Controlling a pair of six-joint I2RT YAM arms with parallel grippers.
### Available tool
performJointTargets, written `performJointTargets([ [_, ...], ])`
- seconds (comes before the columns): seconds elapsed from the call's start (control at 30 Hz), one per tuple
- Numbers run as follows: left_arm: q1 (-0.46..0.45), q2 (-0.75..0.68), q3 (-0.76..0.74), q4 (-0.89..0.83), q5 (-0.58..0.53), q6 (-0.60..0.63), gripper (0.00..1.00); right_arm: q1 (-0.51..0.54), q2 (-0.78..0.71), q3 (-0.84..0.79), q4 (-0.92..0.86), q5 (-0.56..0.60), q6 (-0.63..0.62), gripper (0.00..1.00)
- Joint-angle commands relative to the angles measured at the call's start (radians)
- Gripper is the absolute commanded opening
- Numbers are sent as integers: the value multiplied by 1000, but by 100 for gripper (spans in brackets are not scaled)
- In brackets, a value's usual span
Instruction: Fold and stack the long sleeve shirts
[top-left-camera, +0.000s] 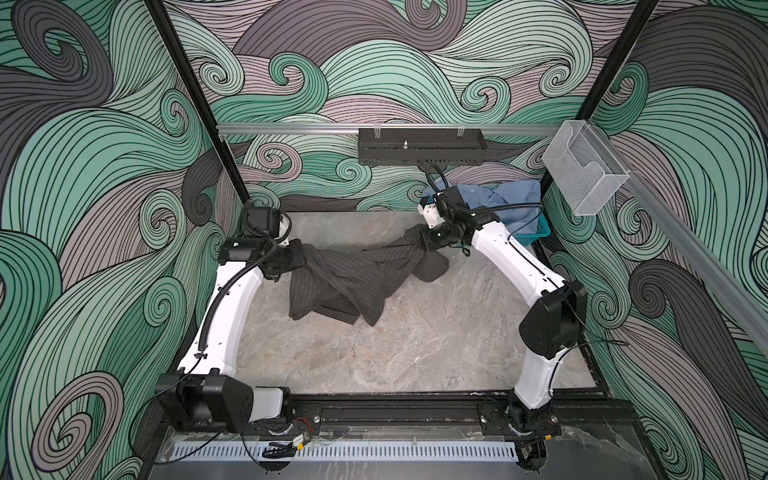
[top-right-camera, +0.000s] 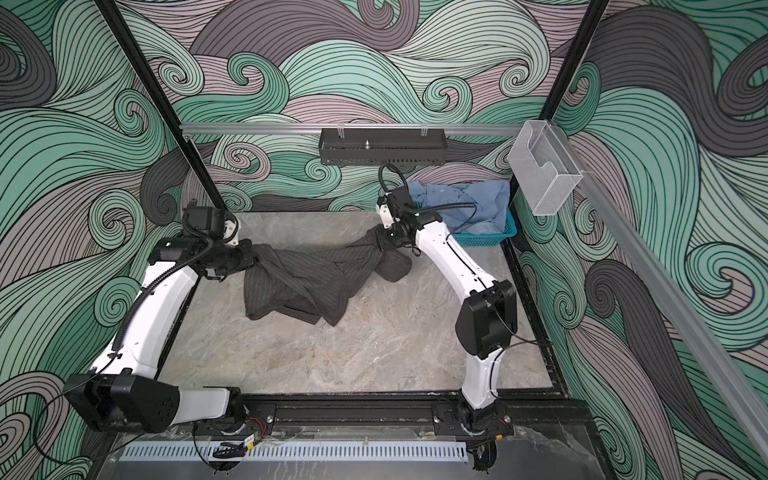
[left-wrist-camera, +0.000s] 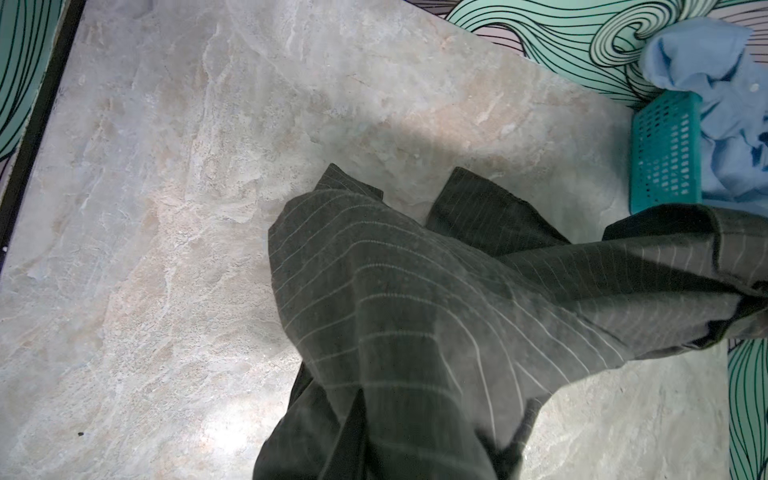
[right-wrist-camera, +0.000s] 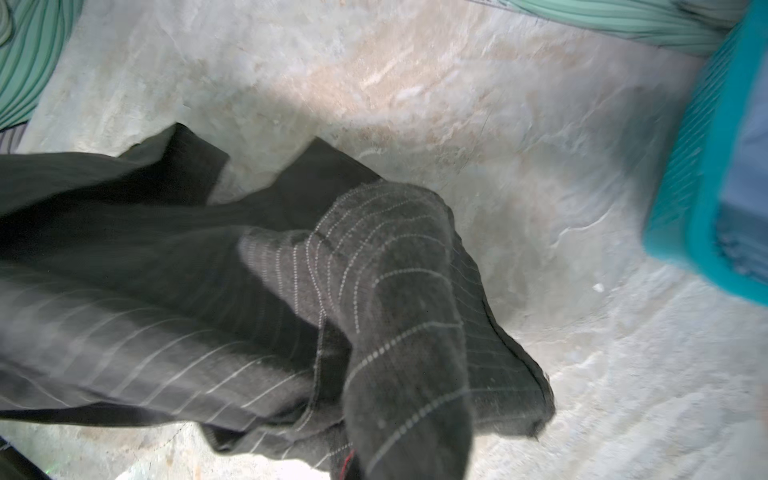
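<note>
The dark charcoal pinstriped shirt (top-left-camera: 345, 282) hangs bunched between my two grippers over the back half of the marble table (top-left-camera: 374, 357), its lower folds resting on the surface. My left gripper (top-left-camera: 300, 257) grips one end at the left. My right gripper (top-left-camera: 422, 245) is shut on the other end at the right. In both wrist views the charcoal shirt (left-wrist-camera: 415, 311) (right-wrist-camera: 374, 291) covers the jaws. The light blue shirt (top-left-camera: 511, 199) lies crumpled in the teal mesh basket (top-left-camera: 536, 237) at the back right corner, behind my right arm.
A black tray (top-left-camera: 419, 151) hangs on the back rail. A light grey mesh box (top-left-camera: 582, 170) is fixed to the right rail above the basket. Patterned walls close in the table on three sides. Bare marble lies in front of the shirt.
</note>
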Motion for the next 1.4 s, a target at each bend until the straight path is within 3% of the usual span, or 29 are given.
performJointTargets([
  [0.0, -8, -15, -16, -31, 91, -1, 19, -15, 7, 88, -120, 37, -62, 17],
  [0.07, -21, -5, -48, -14, 110, -10, 19, -11, 34, 116, -160, 48, -45, 47],
  [0.2, -29, 23, -119, 33, 168, -32, 6, 47, -16, 34, -119, 113, -13, 72],
  [0.27, -29, 42, -131, 27, 169, -30, 7, 83, -50, -9, -103, 154, -4, 82],
  [0.4, -29, 84, -135, -20, 134, -32, 35, 182, -104, -94, -60, 193, 10, 99],
  [0.47, -27, 73, -162, -3, 109, -45, 45, 256, -121, -152, 5, 174, -2, 99],
  [0.57, -20, 41, -196, 14, 46, -92, 51, 375, -81, -199, 121, 119, -36, 97],
  [0.7, 10, -23, -232, 32, -9, -141, 56, 488, 88, -79, 142, 121, -113, 97],
  [0.93, 93, -183, -347, 105, -45, -199, 64, 551, 283, 73, 270, 176, -253, 95],
  [1.13, 129, -230, -372, 102, -16, -198, 67, 549, 418, 253, 255, 139, -266, 91],
  [1.3, 144, -238, -375, 98, 3, -183, 67, 549, 513, 414, 178, 91, -237, 74],
  [1.37, 151, -239, -376, 98, 8, -175, 67, 548, 514, 426, 177, 75, -226, 56],
])
